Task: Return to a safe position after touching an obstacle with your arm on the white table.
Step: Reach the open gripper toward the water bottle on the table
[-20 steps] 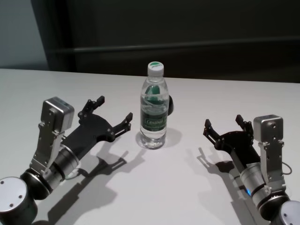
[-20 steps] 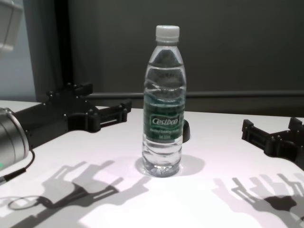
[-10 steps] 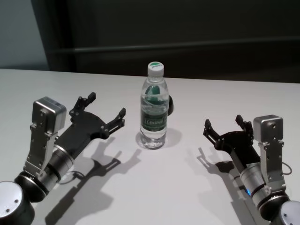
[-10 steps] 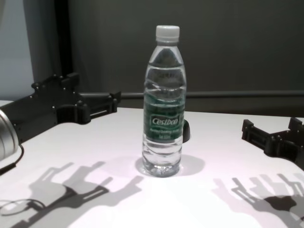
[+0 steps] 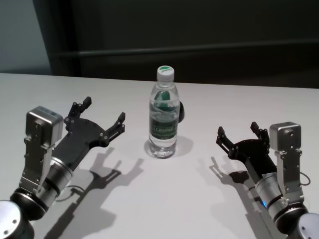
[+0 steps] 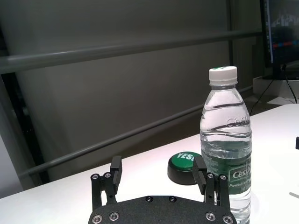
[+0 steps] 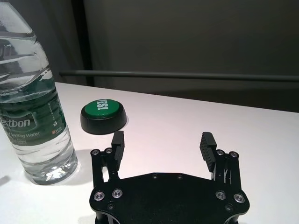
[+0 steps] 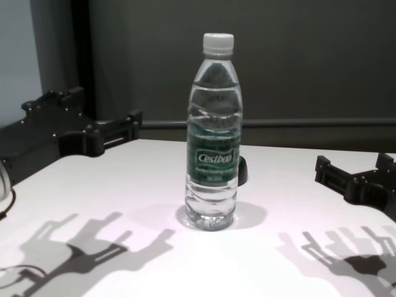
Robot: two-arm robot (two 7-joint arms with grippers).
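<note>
I read the task as near its end; the bottle (image 5: 163, 112) stands upright at the middle of the tabletop (image 5: 164, 199), capped and undisturbed, with no arm in contact; a green button (image 7: 103, 115) sits just behind it, partly hidden in the head view. My left hand (image 5: 102, 117) is raised above the tabletop, to the left of the bottle and clearly apart from it; its fingers are spread wide and hold nothing; the left wrist view shows both fingertips (image 6: 116, 167) free, the bottle beyond them and off to one side. My right hand (image 5: 239, 135) rests low to the right, well apart from the bottle; it too is spread wide and empty, as the right wrist view confirms. What is left, as I judge it: the left arm appears short of a fully parked pose, since it hangs higher and more extended than the right; a little more withdrawal toward the body should finish the job; the right arm needs no further motion; the bottle needs no correction.
</note>
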